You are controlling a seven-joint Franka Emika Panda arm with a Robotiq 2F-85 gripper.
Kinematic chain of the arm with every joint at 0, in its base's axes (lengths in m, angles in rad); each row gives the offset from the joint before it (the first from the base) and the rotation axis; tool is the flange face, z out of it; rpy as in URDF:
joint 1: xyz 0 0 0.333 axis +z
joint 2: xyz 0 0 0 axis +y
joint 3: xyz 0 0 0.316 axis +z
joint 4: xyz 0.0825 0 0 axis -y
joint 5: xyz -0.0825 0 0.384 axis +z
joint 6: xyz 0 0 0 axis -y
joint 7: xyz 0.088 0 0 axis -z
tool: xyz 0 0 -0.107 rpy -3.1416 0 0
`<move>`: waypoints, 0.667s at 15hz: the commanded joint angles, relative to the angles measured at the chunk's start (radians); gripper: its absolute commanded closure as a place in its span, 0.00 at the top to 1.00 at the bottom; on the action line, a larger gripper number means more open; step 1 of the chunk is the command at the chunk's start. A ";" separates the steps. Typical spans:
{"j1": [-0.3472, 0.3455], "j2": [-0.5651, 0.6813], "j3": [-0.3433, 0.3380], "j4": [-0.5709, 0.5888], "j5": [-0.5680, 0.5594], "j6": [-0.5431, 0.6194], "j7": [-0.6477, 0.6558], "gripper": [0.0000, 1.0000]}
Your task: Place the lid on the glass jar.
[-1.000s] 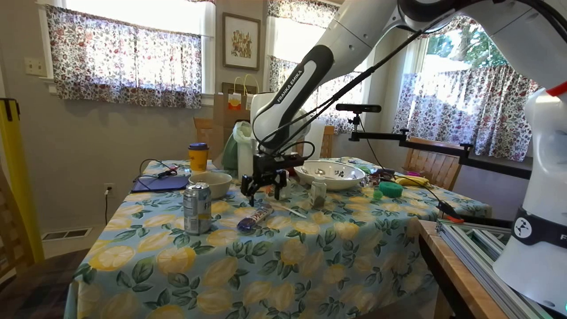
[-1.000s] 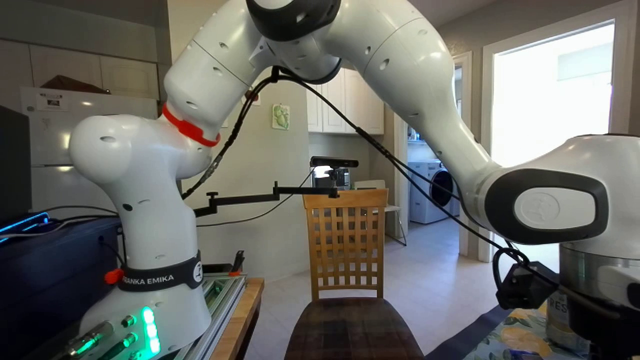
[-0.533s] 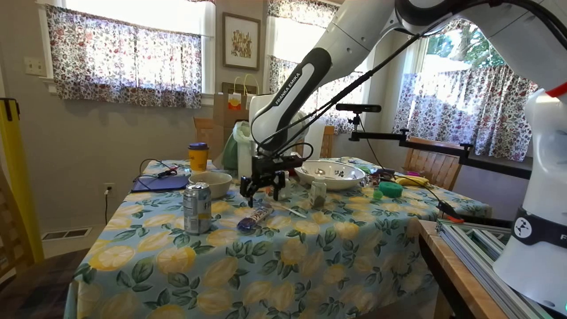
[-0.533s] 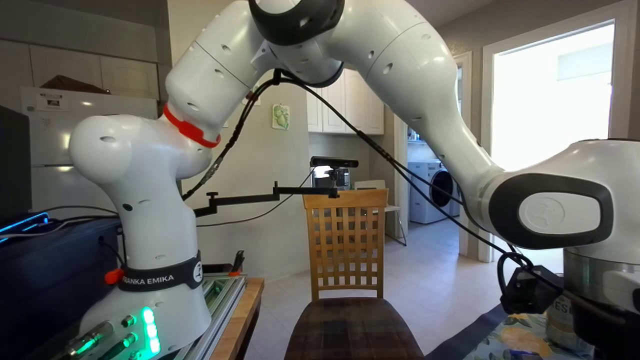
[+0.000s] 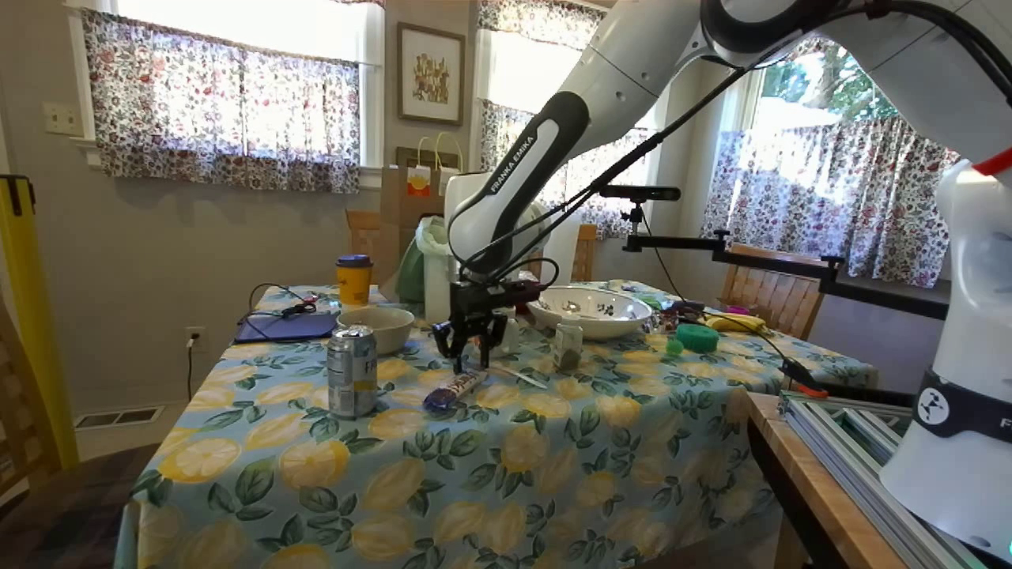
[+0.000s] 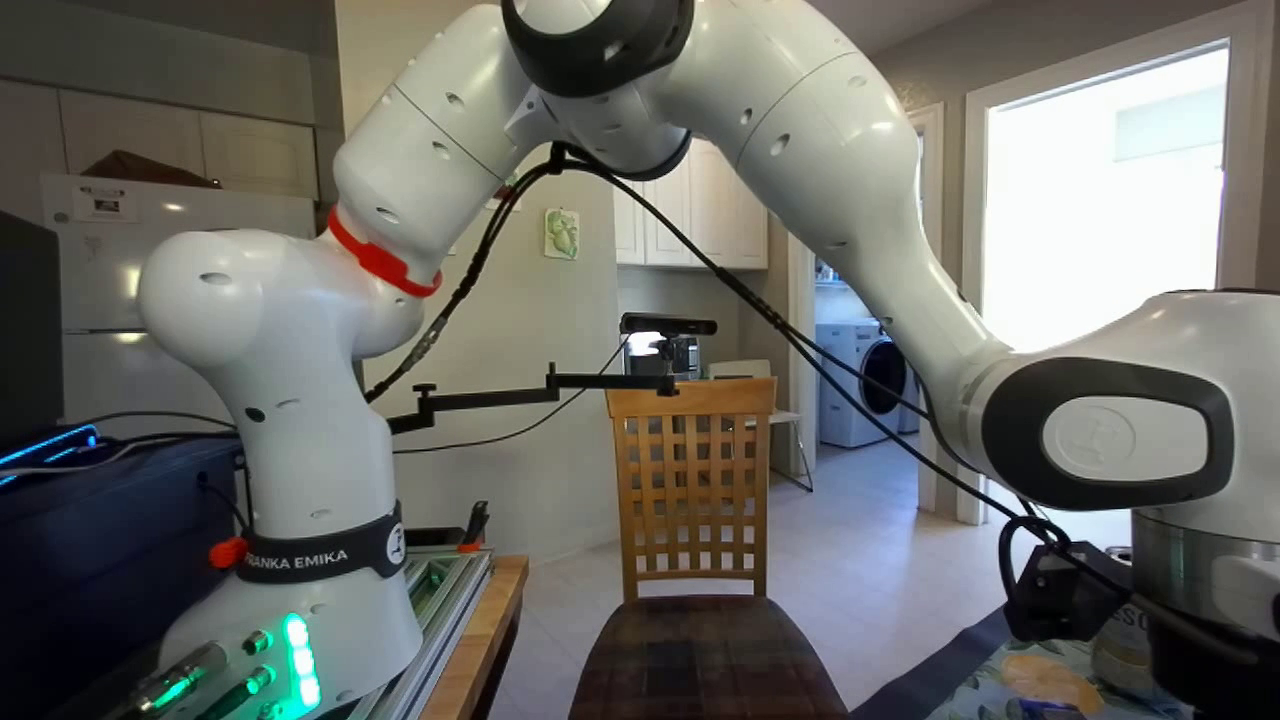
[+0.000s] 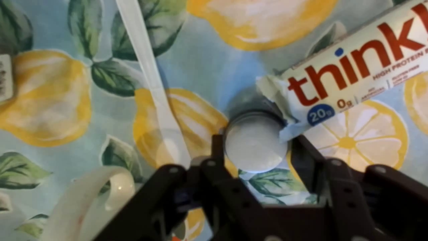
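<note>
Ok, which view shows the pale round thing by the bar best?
The wrist view. It looks down on the round thing, large in frame between the jaws, though the end of the bar hides a bit of its edge. I can't clearly make it out in either exterior view.

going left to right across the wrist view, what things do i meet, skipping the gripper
Printed white item cut off by the left edge, white curved handle, white utensil, round pale-topped object, "think" bar wrapper running off the right edge.
</note>
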 commanded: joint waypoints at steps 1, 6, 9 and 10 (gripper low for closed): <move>-0.007 0.030 0.001 0.049 0.024 -0.028 -0.015 0.31; -0.007 -0.006 -0.004 0.030 0.020 -0.047 -0.022 0.22; -0.016 -0.107 -0.010 -0.047 0.030 -0.042 -0.032 0.22; -0.015 -0.142 -0.016 -0.069 0.026 -0.043 -0.035 0.22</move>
